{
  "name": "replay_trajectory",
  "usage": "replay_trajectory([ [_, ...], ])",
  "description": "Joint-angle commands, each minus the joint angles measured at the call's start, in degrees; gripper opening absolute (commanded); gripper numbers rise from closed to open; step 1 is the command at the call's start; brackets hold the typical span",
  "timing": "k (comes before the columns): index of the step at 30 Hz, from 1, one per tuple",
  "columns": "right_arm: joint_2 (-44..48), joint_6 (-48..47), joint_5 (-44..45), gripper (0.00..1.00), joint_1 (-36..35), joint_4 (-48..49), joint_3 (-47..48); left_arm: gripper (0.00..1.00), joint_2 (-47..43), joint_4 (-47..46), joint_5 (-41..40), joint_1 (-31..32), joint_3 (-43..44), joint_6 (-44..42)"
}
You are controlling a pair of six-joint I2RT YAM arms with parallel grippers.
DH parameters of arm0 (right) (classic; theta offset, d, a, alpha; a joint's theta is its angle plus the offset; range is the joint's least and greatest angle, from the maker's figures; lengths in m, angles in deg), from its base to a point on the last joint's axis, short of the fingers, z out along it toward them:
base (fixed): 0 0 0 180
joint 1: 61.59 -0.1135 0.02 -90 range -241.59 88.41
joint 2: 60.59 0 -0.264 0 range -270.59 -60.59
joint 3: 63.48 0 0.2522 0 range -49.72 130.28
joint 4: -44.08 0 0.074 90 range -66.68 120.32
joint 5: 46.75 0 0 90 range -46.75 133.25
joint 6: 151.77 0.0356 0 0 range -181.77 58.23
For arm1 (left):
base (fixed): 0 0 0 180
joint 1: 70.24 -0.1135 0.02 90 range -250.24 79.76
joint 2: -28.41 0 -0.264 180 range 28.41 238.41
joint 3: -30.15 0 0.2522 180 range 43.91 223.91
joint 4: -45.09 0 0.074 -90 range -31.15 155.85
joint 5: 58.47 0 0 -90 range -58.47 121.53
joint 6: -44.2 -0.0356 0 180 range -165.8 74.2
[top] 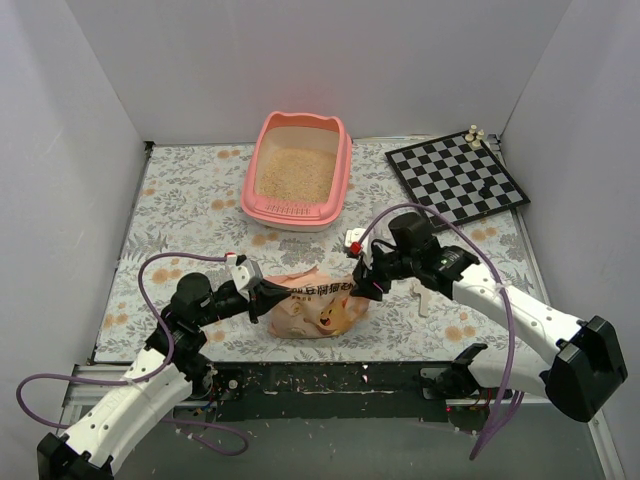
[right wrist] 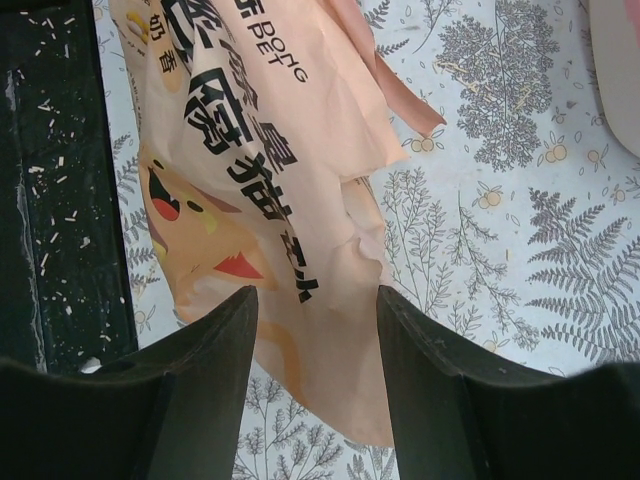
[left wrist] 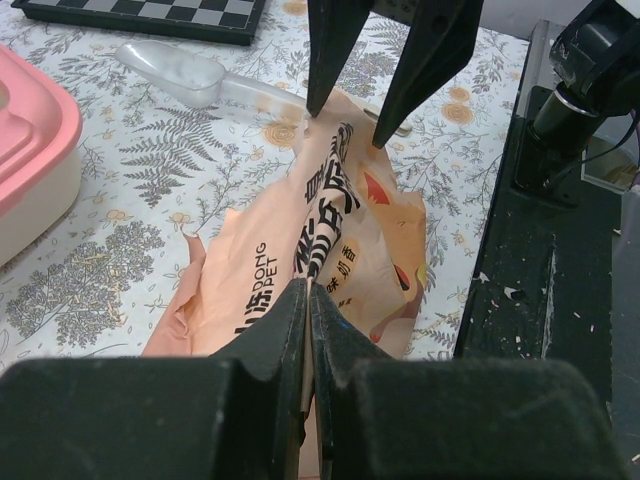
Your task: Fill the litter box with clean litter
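Locate the large pink plastic rectangular litter box (top: 344, 170) at the far middle of the table, already holding a layer of pale beige sand-like clean litter (top: 296, 172). Treat the orange-tan printed plastic bag (top: 318, 305), bunched up between the two grippers and well apart from the box, as limp, crinkly and slippery, probably light at the slack end and heavier at any pocket of granules (judged from the creases only). Take hold at a folded edge, not the smooth face. Read the left gripper (left wrist: 308, 292) as pinched together on a bag fold, and the right gripper (right wrist: 318, 300) as spread apart, straddling the opposite end without clamping. Consult the left wrist view for the clear plastic scoop (left wrist: 190, 78) beyond the bag; consult the top view for litter level, not shown in either wrist view.
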Motion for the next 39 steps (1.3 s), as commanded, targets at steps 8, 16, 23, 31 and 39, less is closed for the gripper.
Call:
replay_trajectory([
  [8, -5.0, -0.1, -8.2, 0.58, -0.1, 6.9, -4.4, 0.00, -4.6, 1.0, -2.9, -0.4, 1.8, 1.0],
  [16, -9.4, -0.2, -12.9, 0.51, -1.4, 8.4, -4.8, 0.00, -5.0, 1.2, -3.0, -0.4, 1.8, 1.2],
  [23, -13.4, -1.8, -14.1, 0.01, -1.8, 4.9, -2.9, 0.00, -6.6, 1.2, -3.6, -0.4, 1.2, 1.2],
  [31, -4.8, -0.8, 1.5, 0.01, -1.7, 2.4, 2.7, 0.00, -0.1, 0.2, -3.6, -0.4, 4.5, 0.4],
  [39, 2.2, -5.5, 8.9, 0.01, -0.7, -8.8, 11.4, 0.00, 11.1, -3.8, -1.4, -1.0, 12.7, -8.7],
])
